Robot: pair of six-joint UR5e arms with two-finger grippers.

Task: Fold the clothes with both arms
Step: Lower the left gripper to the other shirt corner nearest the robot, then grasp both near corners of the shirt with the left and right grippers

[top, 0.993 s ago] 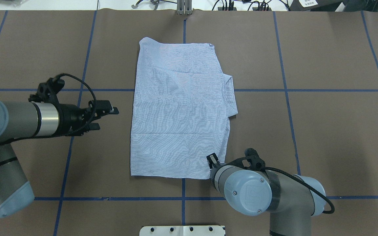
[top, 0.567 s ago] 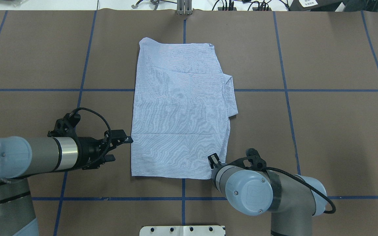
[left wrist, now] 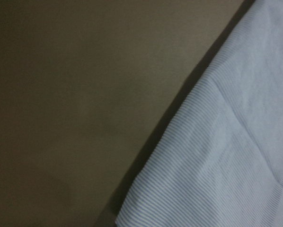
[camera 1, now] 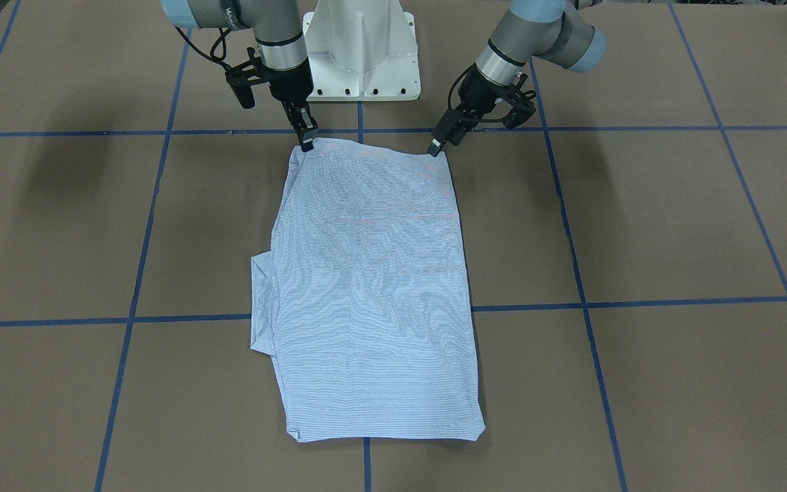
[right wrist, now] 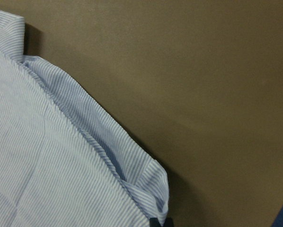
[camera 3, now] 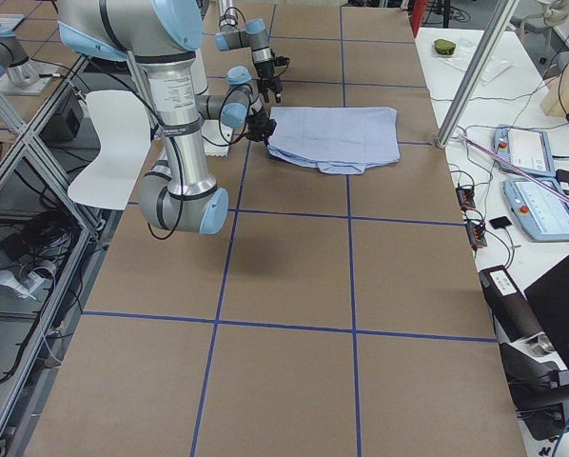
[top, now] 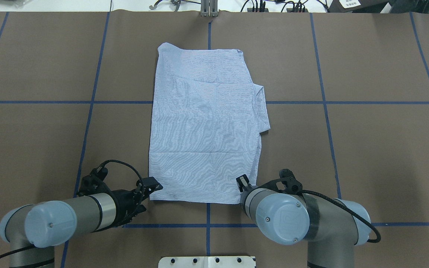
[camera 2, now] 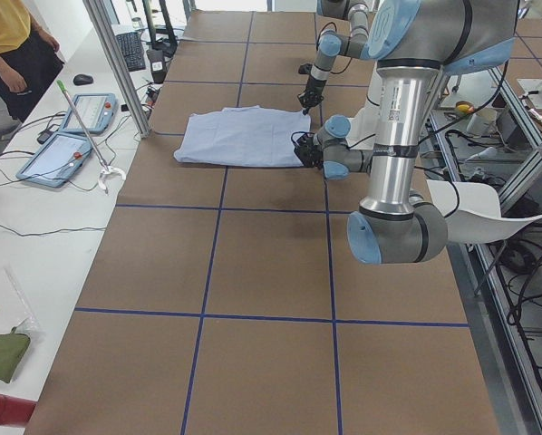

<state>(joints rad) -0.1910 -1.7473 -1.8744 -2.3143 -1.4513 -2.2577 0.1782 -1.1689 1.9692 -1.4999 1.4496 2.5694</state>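
A: Listing from the fingers: how are they held?
B: The right gripper point(camera 1: 307, 142) is pinched on the shirt point(top: 205, 123) at its robot-side corner; the left gripper point(camera 1: 434, 147) is set at the other, spread wide open.
A: Surface? Garment?
B: Brown table point(top: 367, 149), blue tape grid point(top: 326, 102). Shirt laid flat centrally, folded, light blue, finely striped.

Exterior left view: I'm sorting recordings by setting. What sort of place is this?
Probably a robotics lab workcell: a paper-covered table gridded with blue tape, handheld control pendants with cables on the white side bench, and aluminium frame posts around the station.
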